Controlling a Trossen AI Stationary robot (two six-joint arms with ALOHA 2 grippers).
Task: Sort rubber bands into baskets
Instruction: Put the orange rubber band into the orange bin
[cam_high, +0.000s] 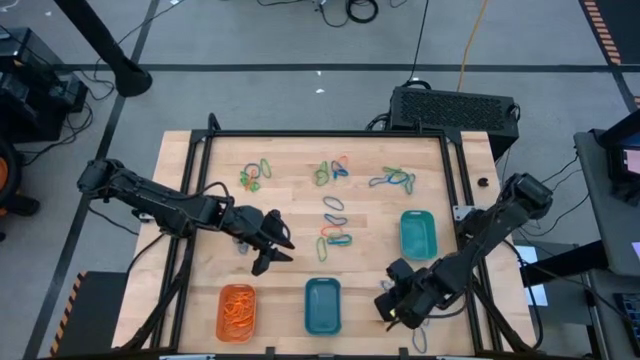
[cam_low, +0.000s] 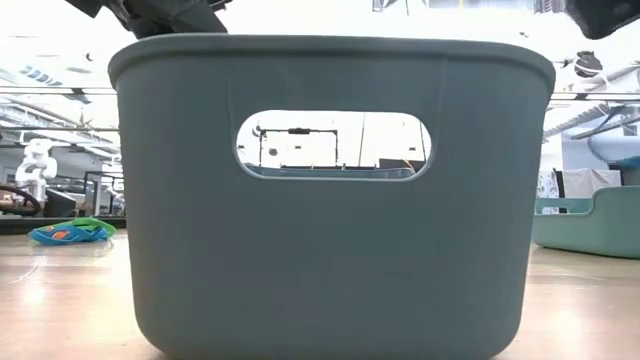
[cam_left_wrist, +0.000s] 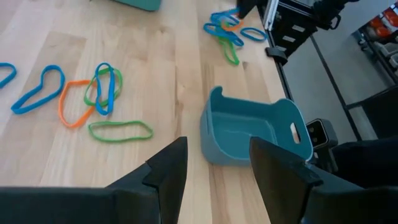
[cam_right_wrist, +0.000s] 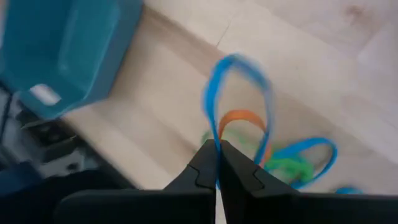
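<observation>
Sorting is at the pick-up step, judged from how things lie. The right gripper (cam_right_wrist: 217, 163) sits at the desk's (cam_high: 290, 180) near edge towards the right corner, its fingers (cam_right_wrist: 239, 171) pinched shut on a blue band (cam_right_wrist: 214, 93); the loop stands up from a small tangle of orange, green and blue bands (cam_right_wrist: 292, 162) resting on the wood. In the wrist view a blue basket (cam_right_wrist: 62, 43) lies just beside that tangle. In the high view the gripper (cam_high: 392, 312) is to the right of the blue basket (cam_high: 322, 305), which stands at the middle of the near edge. An orange basket (cam_high: 237, 310) stands towards the near left corner with orange bands in it; a teal basket (cam_high: 418, 234) stands by the right edge. Loose bands (cam_high: 335, 172) remain in clusters along the far half and centre of the desk. The left gripper (cam_high: 268, 242) hovers left of centre, fingers (cam_left_wrist: 168, 168) part open and holding nothing, aimed across the desk at the teal basket (cam_left_wrist: 255, 130) and scattered bands (cam_left_wrist: 102, 93). Next move, as a judgement: lift the blue band clear of the tangle, carry it over the blue basket and release. Risk: the orange loop seems to overlap the blue one, so the lift may drag neighbouring bands along; whether they are truly entangled cannot be told. The low view is blocked by a basket wall (cam_low: 330, 260).
</observation>
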